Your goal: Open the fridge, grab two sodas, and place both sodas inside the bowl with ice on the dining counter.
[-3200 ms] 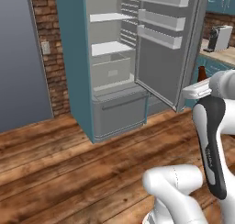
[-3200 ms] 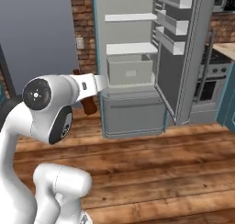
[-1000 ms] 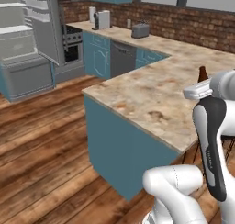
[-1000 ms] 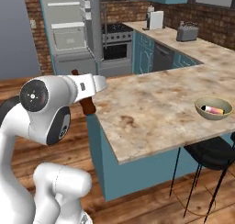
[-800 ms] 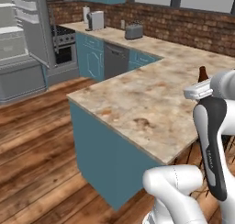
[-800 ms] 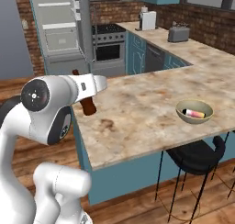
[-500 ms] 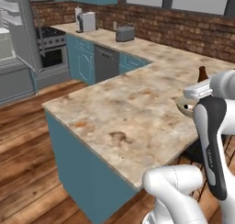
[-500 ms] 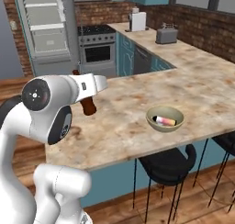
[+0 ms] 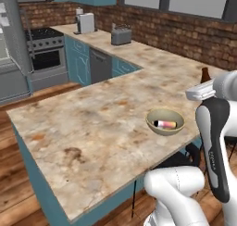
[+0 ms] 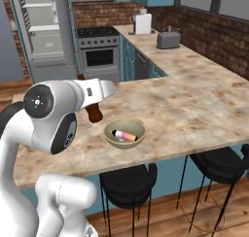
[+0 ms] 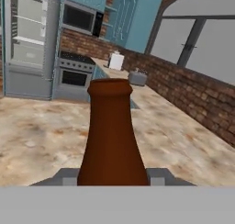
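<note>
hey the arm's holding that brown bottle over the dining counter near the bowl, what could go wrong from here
1. The brown bottle stands tall against the shallow bowl, so it may tip over the rim when released.
2. A pink-red soda already lies in the bowl; lowering the bottle onto it could knock it or rock the bowl.
3. The bowl sits near the dining counter edge above the stools; a push might send it off.

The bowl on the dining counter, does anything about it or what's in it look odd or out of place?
Slightly. The bowl sits upright near the edge of the dining counter, but a pink-red soda lies on its side inside. Nothing looks spilled or damaged.
</note>
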{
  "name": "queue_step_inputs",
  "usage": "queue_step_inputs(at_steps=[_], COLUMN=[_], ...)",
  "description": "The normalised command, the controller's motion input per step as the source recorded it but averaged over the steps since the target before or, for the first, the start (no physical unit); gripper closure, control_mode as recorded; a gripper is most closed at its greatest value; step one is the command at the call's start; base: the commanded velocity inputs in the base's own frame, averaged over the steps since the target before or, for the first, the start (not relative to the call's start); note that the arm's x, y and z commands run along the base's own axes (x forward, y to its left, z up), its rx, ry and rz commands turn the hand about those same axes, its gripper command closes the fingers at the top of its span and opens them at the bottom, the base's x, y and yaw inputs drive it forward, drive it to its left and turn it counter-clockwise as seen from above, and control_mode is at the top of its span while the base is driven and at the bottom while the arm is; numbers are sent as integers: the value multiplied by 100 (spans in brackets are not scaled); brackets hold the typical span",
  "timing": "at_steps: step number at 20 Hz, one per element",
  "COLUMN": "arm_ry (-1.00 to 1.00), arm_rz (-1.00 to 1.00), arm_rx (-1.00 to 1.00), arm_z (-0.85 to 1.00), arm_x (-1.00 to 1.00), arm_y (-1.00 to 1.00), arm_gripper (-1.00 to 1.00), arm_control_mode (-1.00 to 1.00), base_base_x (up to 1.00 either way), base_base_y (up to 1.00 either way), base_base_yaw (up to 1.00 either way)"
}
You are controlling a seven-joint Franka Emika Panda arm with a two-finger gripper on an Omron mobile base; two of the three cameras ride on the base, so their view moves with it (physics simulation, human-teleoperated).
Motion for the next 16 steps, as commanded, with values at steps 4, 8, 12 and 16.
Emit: queue_step_inputs(at_steps=[4, 8, 12, 16], arm_ry=[0, 0, 25, 39], arm_rz=[0, 0, 29, 15], arm_rx=[0, 0, -11, -27], arm_z=[0, 0, -85, -74], arm_x=[0, 0, 100, 100], arm_y=[0, 0, 0, 0], arm_gripper=[100, 100, 100, 100], arm_control_mode=[100, 100, -100, -100], base_base_x=[48, 71, 0, 0], base_base_y=[-74, -33, 0, 0], base_base_yaw=[29, 34, 0, 0])
